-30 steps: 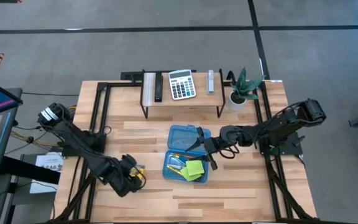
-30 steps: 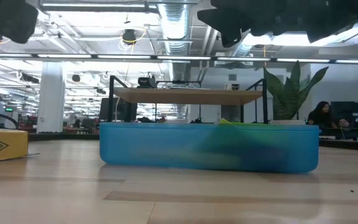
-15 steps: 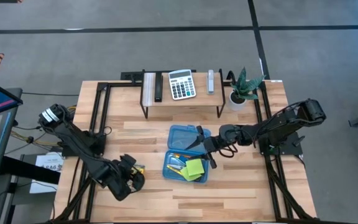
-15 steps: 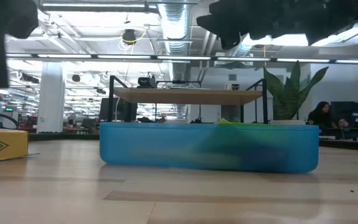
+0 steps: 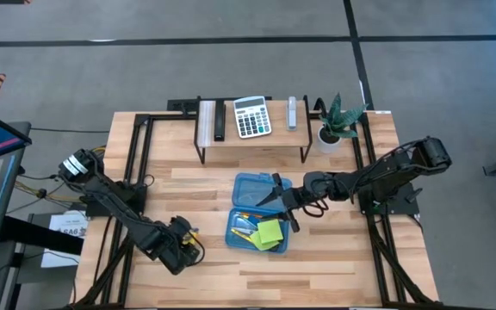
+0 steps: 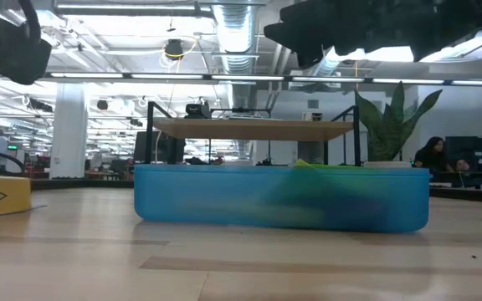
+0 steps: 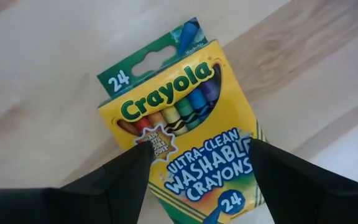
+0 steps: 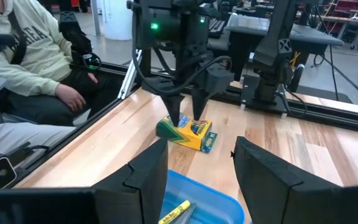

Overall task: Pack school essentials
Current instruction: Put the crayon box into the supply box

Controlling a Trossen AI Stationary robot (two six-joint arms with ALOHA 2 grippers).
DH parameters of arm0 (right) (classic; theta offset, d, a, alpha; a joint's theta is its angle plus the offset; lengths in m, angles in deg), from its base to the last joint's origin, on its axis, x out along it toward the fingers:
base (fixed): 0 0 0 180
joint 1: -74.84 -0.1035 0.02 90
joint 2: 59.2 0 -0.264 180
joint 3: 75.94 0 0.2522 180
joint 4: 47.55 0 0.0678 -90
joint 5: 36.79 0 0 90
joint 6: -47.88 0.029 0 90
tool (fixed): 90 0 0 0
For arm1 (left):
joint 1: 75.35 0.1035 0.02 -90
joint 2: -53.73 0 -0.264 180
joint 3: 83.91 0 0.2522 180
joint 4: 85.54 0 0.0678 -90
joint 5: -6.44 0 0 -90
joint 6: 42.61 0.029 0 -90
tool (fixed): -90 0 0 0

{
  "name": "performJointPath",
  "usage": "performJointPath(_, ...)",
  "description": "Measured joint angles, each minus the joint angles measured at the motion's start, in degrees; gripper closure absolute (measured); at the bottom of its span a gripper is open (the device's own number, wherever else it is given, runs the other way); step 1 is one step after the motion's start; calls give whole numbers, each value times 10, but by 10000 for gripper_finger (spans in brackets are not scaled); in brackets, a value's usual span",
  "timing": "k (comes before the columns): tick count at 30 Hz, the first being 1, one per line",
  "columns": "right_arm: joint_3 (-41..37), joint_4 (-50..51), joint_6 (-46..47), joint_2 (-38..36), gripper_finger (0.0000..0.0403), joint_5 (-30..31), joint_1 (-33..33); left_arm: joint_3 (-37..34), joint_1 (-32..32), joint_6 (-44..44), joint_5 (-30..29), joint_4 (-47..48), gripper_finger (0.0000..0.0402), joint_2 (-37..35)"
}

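The yellow-green crayon box (image 7: 185,124) lies flat on the wood near the table's left front (image 5: 194,236). My left gripper (image 7: 197,180) is open and points down over it, one finger on each long side (image 8: 185,119). The open blue case (image 5: 250,185) holds yellow and orange pencils (image 5: 244,228) and the lime-green sticky-note pad (image 5: 270,232). My right gripper (image 5: 278,194) hovers open above the case's right side, touching nothing. The tiny blue piece is out of view. My left gripper comes at the crayon box from above, its fingers (image 7: 129,180) standing across the box's width at the half away from the hang tab (image 7: 229,168). I cannot tell whether the pads touch the box's sides. The box rests on the table.
A low shelf (image 5: 252,138) at the far edge carries a calculator (image 5: 251,116); a potted plant (image 5: 338,120) stands to its right. Black frame rails run along both table sides. A seated person (image 8: 36,68) shows beyond the table's left edge. Bare wood lies along the near edge.
My left gripper has dipped toward the crayon box and shifted a little toward the table's right. In the low view the crayon box has slid slightly toward the table's left edge. The right arm has kept still.
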Motion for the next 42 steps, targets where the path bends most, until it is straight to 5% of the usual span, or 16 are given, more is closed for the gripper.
performJointPath(12, 0, -1, -4, 0, 202, 0, 0, 0, 24, 83, -5, 59, 137, -37)
performJointPath(23, 0, 0, 17, 0, 202, 0, -1, 7, -24, 74, -5, 114, 137, -44)
performJointPath(32, 0, 0, 17, 0, 202, 0, -1, 7, -23, 157, -5, 100, 136, -44)
performJointPath(38, 0, 0, 17, 0, 202, 0, 0, 7, -4, 111, -26, 97, 100, -44)
performJointPath(42, 0, 0, 16, 0, 202, 0, 0, 7, 7, 62, 16, 101, 61, -44)
